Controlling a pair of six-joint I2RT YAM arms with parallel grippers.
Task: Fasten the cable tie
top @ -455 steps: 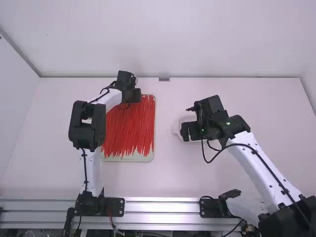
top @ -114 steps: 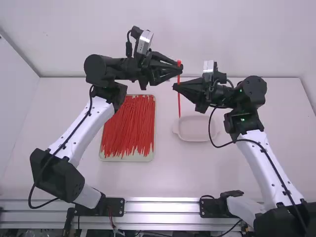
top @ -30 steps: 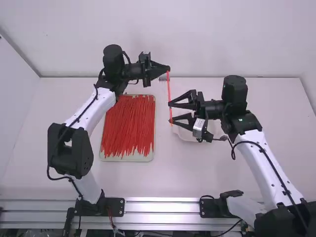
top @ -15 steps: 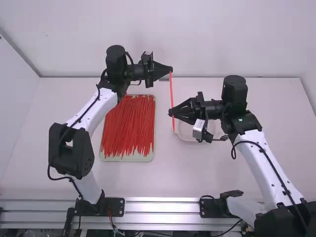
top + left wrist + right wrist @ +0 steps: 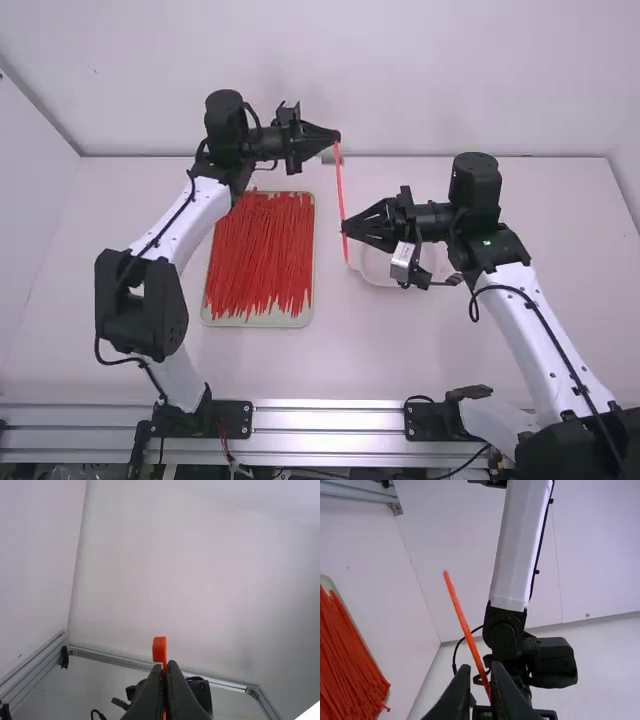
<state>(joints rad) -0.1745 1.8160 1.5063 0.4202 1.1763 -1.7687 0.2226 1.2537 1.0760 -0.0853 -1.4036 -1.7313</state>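
Left gripper [image 5: 328, 146]: raised above the far side of the white table [image 5: 480, 190], past the far end of the tray. Fingers pressed together on the head end of a single red plastic cable tie [image 5: 340, 195]. In the left wrist view the tie's square head [image 5: 159, 650] stands just clear of the closed fingertips of the left gripper [image 5: 165, 675].

Tie: held in the air, close to level. It runs from the left gripper toward the near side of the table, and its free tip ends over the near-left rim of the shallow white oval dish [image 5: 380, 272].

Right gripper [image 5: 347, 228]: at the tail part of the same tie, fingers drawn in narrow on the strap. The right wrist view shows the strap [image 5: 460, 610] passing between the two fingers of the right gripper [image 5: 481, 680] and slanting away beyond them.

Rest: flat pale rectangular tray [image 5: 309, 300] to the left of the dish, carrying a pile of loose red cable ties [image 5: 262, 255] laid roughly lengthwise.
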